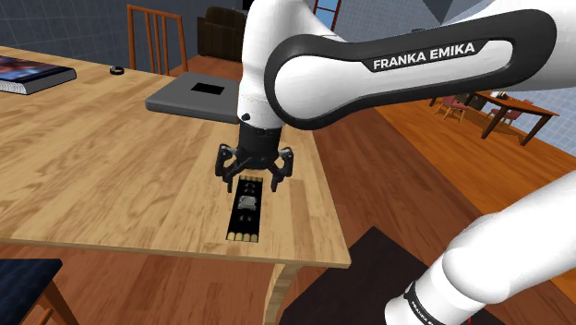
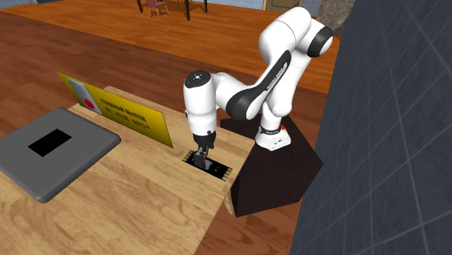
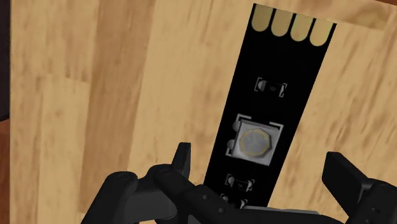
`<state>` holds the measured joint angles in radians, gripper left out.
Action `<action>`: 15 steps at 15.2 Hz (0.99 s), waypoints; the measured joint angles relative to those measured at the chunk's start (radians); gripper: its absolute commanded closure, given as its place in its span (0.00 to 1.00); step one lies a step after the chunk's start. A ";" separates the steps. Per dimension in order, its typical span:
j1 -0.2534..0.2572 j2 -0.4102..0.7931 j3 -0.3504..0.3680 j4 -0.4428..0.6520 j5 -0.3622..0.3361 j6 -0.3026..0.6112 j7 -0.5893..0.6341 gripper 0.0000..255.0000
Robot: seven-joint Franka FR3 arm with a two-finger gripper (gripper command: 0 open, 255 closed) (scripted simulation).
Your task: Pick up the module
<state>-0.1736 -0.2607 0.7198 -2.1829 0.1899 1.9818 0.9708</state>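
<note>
**Where things lie on my tabletop**

The long black circuit-strip module lies flat on the light wooden tabletop, by the edge nearest my dark box stand. My black pincer hangs just above the strip, fingers either side, apart from it. Beyond lies a flat grey slab. A thick dark-covered book rests well off at the shoulder view's left.

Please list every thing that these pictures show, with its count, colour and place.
module: one, black strip with tan pads, flat on the table near its edge.
table: one, light wood.
slab: one, grey with a black rectangle, on the table.
book: one, dark, on the table at the shoulder view's far left.
panel: one, yellow, at the table's edge by the slab.
stand: one, dark, beside the table.
arm: one, white.
gripper: one, black, fingers open, one each side of the module.
</note>
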 measured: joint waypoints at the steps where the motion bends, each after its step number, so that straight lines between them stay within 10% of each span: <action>1: -0.003 0.014 0.008 -0.003 -0.007 0.015 0.011 0.00; 7: -0.007 0.055 0.030 -0.049 -0.026 0.096 0.034 0.00; 8: -0.007 0.058 0.031 -0.053 -0.027 0.102 0.035 1.00; 15: -0.007 0.055 0.031 -0.055 -0.026 0.107 0.033 1.00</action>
<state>-0.1802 -0.2056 0.7504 -2.2381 0.1644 2.0892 1.0036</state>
